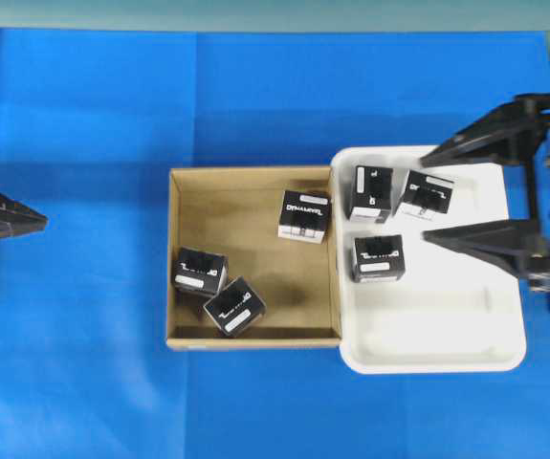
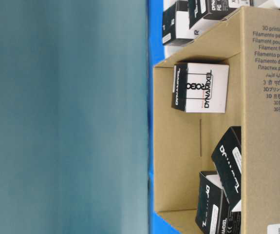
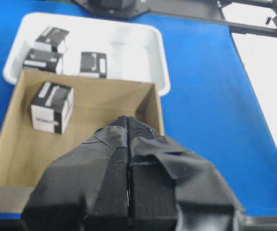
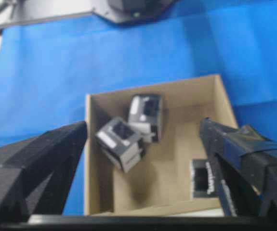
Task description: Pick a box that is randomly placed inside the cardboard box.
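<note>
The brown cardboard box [image 1: 246, 196] lies mid-table on the blue cloth. Three small black boxes sit in it: one by the far right wall [image 1: 304, 215], two close together near the front left [image 1: 199, 271] [image 1: 234, 306]. My right gripper [image 1: 428, 198] hangs open and empty over the white tray, right of the carton. In its wrist view its fingers [image 4: 56, 149] frame the carton floor [image 4: 172, 159], with the tilted pair of boxes [image 4: 120, 143] between them. My left gripper [image 1: 37, 222] is shut and empty at the left edge, well clear of the carton [image 3: 95, 103].
A white plastic tray [image 1: 447, 325] touches the carton's right wall and holds three more black boxes [image 1: 379, 258] in its far half. Blue cloth [image 1: 83, 382] surrounds the carton on the other sides. The table-level view looks along the printed carton wall [image 2: 269, 126].
</note>
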Action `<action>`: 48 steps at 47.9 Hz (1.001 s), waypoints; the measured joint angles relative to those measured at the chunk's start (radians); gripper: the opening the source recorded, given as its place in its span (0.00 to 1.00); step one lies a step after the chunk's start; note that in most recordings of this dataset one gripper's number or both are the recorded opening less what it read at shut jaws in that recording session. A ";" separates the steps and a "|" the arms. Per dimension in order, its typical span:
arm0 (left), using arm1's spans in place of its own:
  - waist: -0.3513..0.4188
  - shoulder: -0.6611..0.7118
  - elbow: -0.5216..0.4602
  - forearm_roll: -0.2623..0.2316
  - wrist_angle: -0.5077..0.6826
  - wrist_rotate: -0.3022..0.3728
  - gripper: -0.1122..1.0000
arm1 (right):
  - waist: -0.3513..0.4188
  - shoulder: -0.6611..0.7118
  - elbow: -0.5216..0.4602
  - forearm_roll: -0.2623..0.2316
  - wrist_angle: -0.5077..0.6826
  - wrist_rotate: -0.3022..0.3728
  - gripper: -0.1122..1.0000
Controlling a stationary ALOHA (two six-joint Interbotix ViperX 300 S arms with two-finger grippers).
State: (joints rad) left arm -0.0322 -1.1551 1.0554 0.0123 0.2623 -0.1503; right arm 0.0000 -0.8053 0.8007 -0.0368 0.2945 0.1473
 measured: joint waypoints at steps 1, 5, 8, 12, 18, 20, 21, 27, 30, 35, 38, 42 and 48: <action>0.002 -0.003 -0.002 0.000 0.000 0.000 0.04 | 0.000 -0.014 0.006 0.000 -0.002 0.000 0.99; 0.002 -0.015 -0.005 0.000 -0.002 0.000 0.04 | 0.002 -0.071 0.040 0.000 -0.003 0.003 0.99; 0.002 -0.020 -0.006 0.000 -0.002 0.000 0.04 | 0.003 -0.112 0.063 0.000 -0.003 0.005 0.99; 0.002 -0.021 -0.006 0.000 0.000 0.006 0.04 | 0.003 -0.167 0.095 0.000 -0.005 0.005 0.99; 0.009 -0.021 -0.006 0.002 -0.002 0.008 0.04 | 0.003 -0.238 0.138 0.000 0.000 0.005 0.99; 0.012 -0.021 -0.006 0.000 -0.003 0.009 0.04 | 0.003 -0.259 0.150 0.000 0.005 0.005 0.99; 0.012 -0.021 -0.006 0.002 -0.003 0.008 0.04 | 0.003 -0.267 0.156 0.000 0.006 0.005 0.99; 0.014 -0.021 -0.006 0.002 -0.006 -0.003 0.04 | 0.003 -0.298 0.179 0.000 0.015 0.005 0.99; 0.014 -0.020 -0.006 0.002 -0.006 -0.009 0.04 | 0.003 -0.302 0.190 0.000 0.018 0.000 0.99; 0.011 -0.021 -0.006 0.002 -0.011 -0.025 0.04 | 0.003 -0.304 0.209 0.000 0.023 -0.002 0.99; 0.003 -0.020 -0.006 0.002 -0.018 -0.035 0.04 | 0.003 -0.305 0.215 0.000 0.023 -0.005 0.99; -0.009 -0.020 -0.006 0.002 -0.032 -0.044 0.04 | 0.005 -0.307 0.221 -0.002 0.025 -0.017 0.99; -0.012 -0.008 -0.006 0.002 -0.040 -0.048 0.04 | 0.003 -0.313 0.230 -0.003 0.023 -0.058 0.99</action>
State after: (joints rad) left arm -0.0445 -1.1628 1.0492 0.0138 0.2224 -0.1979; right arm 0.0031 -1.1183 1.0308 -0.0399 0.3175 0.0890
